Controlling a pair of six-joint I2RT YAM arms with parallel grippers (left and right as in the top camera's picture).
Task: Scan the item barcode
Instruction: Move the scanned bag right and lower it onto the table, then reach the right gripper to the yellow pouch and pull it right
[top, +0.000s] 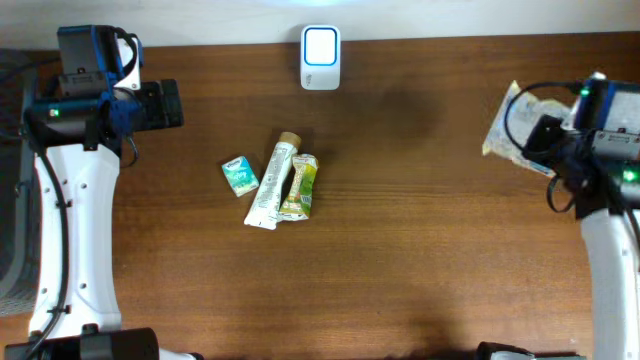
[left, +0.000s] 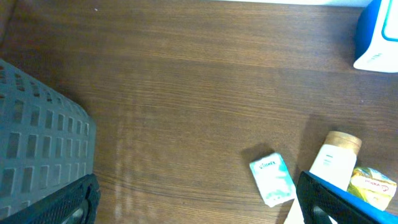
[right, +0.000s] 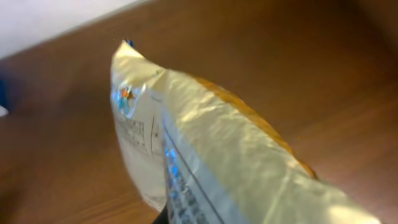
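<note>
Crinkly packet (top: 507, 125) sits way over at the right end of the surface (top: 420, 250), clamped in the right pincer (top: 545, 135), which is closed tight on it. Well apart from it, at the back edge in the middle, is the white scanner (top: 320, 45) with its blue-lit window. Nothing stands between the two, just bare brown wood.

The other stuff is bunched up in the centre: a small teal box (top: 239, 174), a white tube (top: 272, 185) with a tan cap lying at a slant, and a green-yellow sachet (top: 300, 187) touching the tube's right side. The box is just beside the tube, on its left. A grey plastic crate (left: 37, 137) pokes in at the far left.

Left pincer (top: 175, 103) hangs over the back left corner with its jaws spread wide, holding nothing.

Up close on the right wrist cam the packet is pale cream and shiny, creased, with a printed panel of small text I can't read, and a bit of orange showing along one edge.
</note>
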